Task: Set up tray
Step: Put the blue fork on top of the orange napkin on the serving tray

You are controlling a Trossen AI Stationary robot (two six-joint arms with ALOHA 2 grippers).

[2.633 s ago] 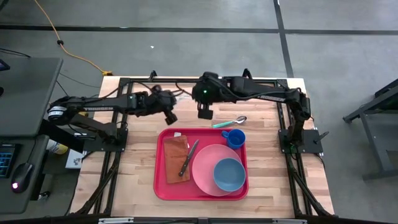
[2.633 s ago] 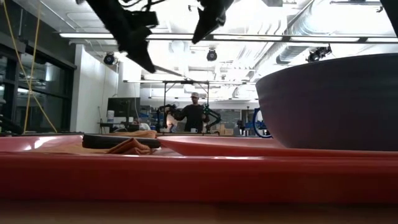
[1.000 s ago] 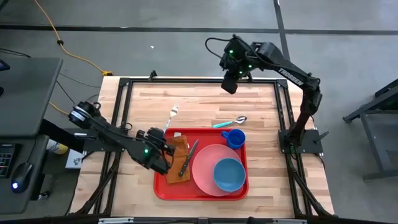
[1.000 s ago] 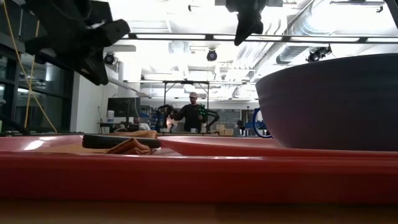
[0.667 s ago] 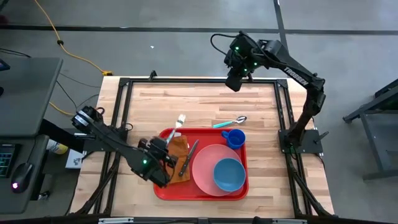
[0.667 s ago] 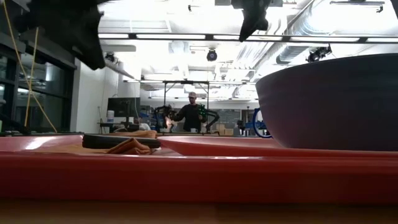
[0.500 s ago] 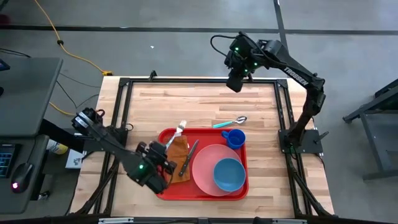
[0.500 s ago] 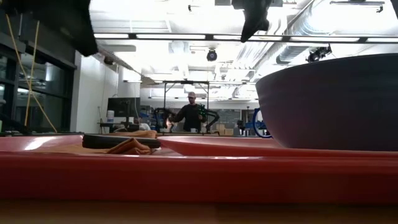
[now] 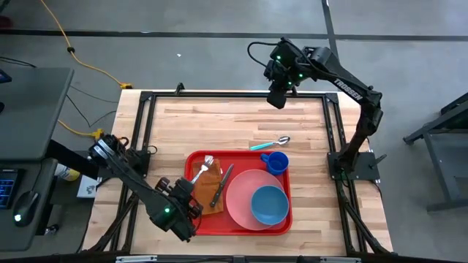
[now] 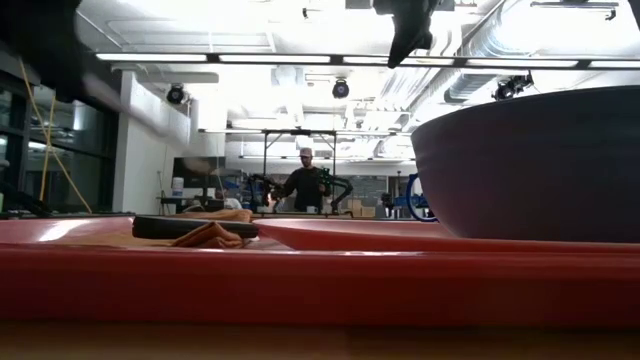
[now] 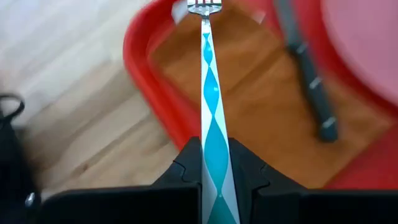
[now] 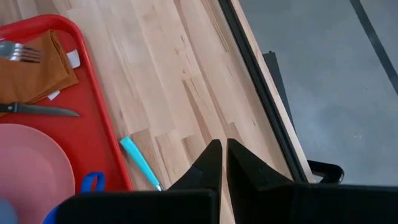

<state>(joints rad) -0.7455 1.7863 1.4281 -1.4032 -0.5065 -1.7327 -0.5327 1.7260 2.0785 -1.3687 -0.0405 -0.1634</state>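
Note:
The red tray (image 9: pixel 241 156) lies mid-table and carries a brown napkin (image 9: pixel 210 191), a knife (image 9: pixel 221 184), a pink plate (image 9: pixel 240 196), a blue bowl (image 9: pixel 269 204) and a blue cup (image 9: pixel 276 161). My left gripper (image 9: pixel 186 191) hovers over the tray's near left part, shut on a fork (image 11: pixel 205 93) with a teal-and-white handle. The fork's tines (image 9: pixel 207 161) reach out over the napkin (image 11: pixel 249 93). My right gripper (image 9: pixel 276 99) hangs high over the table's far edge, shut on nothing (image 12: pixel 221 152). My left gripper pinches the fork's handle (image 11: pixel 210 149) between its two fingers. The fingers come from the tray's near left, slanting down, and the fork runs on ahead along their line. The fork is off the table, its tines (image 11: pixel 202 7) above the napkin's far end.
A teal-handled spoon (image 9: pixel 269 143) lies on the bare wood just beyond the tray's far rim. Black frame rails (image 9: pixel 219 95) run around the tabletop. In the low view the tray's rim (image 10: pixel 300 280) and the bowl (image 10: pixel 540 170) fill the foreground; a person stands far off.
My left gripper has carried the fork toward the table's near edge and has rolled. The tines, which pointed out over the wood beyond the tray's far left corner, now sit over the napkin. The gripper has stayed shut on the handle.

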